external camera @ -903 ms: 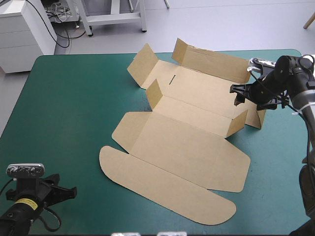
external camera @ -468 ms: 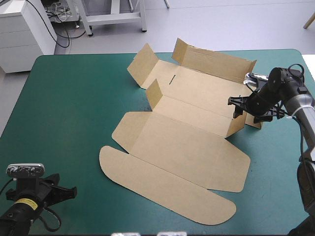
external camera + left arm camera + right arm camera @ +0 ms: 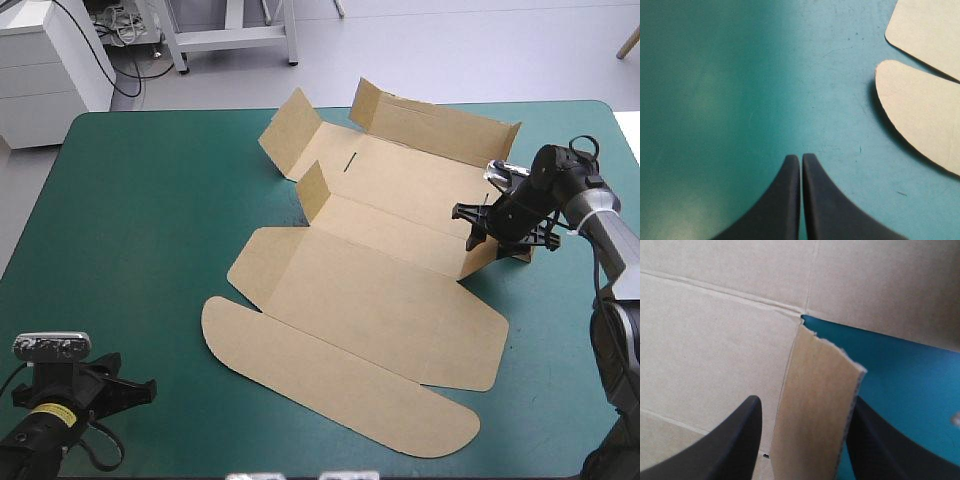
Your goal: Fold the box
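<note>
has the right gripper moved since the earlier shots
Yes. Against the box, the right gripper has shifted inward from the table's right edge and toward its near edge, open around the box's raised end flap.

Teal-green worktop (image 3: 150,220), and the brown box (image 3: 370,320) sprawls over its middle and right. It lies mostly flat, the rounded lid flap toward the near edge and several walls standing up toward the far edge.
</note>
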Controlling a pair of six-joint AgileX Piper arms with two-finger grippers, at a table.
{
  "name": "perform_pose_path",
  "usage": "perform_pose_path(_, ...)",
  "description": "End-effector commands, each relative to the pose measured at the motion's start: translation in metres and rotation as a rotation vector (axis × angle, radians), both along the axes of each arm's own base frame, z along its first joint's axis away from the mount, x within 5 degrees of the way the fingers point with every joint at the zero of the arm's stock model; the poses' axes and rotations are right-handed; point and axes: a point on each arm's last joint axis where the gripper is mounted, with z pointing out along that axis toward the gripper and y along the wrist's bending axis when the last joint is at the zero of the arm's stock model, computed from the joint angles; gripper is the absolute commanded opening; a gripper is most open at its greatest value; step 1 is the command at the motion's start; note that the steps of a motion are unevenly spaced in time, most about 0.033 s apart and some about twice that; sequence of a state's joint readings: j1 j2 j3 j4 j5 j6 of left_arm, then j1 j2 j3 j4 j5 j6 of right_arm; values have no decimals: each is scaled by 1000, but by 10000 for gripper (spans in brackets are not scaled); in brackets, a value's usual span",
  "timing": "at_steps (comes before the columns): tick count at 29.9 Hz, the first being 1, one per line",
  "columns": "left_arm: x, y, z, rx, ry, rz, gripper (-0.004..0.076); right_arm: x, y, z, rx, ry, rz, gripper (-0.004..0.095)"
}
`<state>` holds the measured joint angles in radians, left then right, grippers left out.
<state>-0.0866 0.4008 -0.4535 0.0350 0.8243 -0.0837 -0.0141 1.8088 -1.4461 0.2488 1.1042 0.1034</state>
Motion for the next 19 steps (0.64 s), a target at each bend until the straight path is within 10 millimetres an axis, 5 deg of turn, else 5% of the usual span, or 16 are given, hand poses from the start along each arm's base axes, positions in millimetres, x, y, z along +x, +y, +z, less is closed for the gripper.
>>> perform_pose_path(1, 4, -1, 12, -15, -75, 1, -8, -2, 1, 21, 12, -72, 17, 461)
perform_pose_path(14, 4, -1, 12, -15, -75, 1, -8, 1, 0, 22, -3, -109, 44, 459)
perform_pose_path(19, 4, -1, 12, -16, -75, 2, -8, -1, 1, 18, 14, -57, 0, 361)
